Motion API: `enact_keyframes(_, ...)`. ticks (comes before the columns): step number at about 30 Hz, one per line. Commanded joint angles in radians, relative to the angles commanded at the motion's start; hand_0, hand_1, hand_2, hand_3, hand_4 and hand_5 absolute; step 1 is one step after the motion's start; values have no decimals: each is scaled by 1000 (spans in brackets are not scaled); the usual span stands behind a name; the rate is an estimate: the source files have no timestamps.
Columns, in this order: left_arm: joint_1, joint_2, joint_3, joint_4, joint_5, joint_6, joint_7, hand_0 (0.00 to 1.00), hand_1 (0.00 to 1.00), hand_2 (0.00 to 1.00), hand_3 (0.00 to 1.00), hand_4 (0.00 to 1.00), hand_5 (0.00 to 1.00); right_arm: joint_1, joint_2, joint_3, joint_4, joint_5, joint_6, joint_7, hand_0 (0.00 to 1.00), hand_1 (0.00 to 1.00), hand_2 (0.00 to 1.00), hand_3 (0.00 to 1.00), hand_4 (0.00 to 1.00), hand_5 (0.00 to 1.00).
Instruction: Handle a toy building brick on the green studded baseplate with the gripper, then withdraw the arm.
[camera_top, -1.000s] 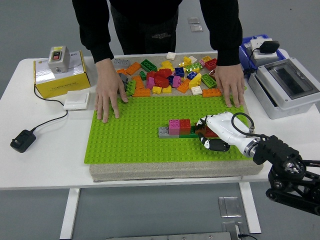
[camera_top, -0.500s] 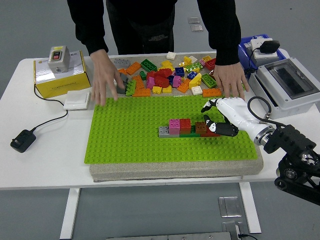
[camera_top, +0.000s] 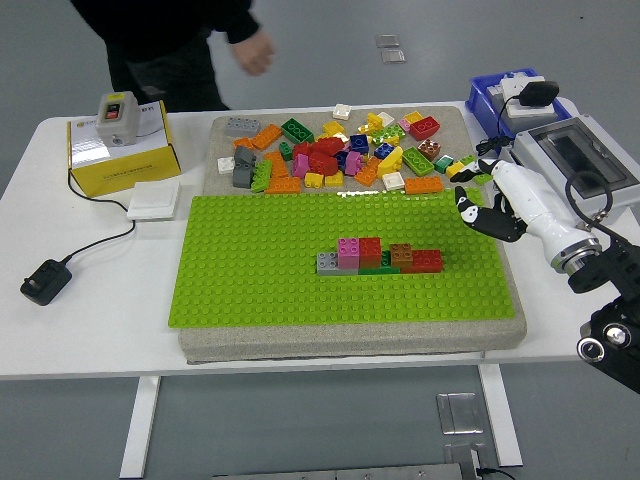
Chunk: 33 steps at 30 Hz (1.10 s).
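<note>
Right hand (camera_top: 492, 205) empty, fingers loosely spread, over baseplate's (camera_top: 260, 270) right edge. Row of five bricks (camera_top: 380, 257) mid-plate: grey, pink, red, brown, red, on a green strip. Loose pile (camera_top: 345, 150) behind.

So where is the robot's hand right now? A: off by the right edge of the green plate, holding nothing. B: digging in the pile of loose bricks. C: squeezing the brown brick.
A: the right hand hangs at the green baseplate's right edge, empty, apart from the brown brick.
</note>
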Motion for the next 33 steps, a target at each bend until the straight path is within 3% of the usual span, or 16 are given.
enact_keyframes(7,3,-6,18,0,-20,-4,2,682,650,553,615,64,626,-57,66,164,-8,113,-21,74,128,197,672,657,398,440)
enact_keyframes(8,4,-7,22,0,-20,-5,2,683,651,553,614,65,626,-65,73,192,-10,139,-22,91,139,246,676,657,404,434)
enact_keyframes(20,14,-1,-16,0,3,-13,18,683,651,552,614,67,625,-116,101,339,-17,342,-8,200,164,290,680,657,409,434)
enact_keyframes(21,15,0,-20,0,6,-14,19,684,652,552,614,69,622,-123,107,351,-20,365,-5,212,215,371,682,663,423,437)
enact_keyframes(32,1,11,-50,0,8,-10,23,684,652,555,617,80,616,-177,163,462,-69,618,69,363,270,426,684,666,434,448)
enact_keyframes(33,-4,14,-54,0,8,-7,21,685,653,556,622,103,609,-179,169,477,-73,653,78,378,337,514,689,667,457,485)
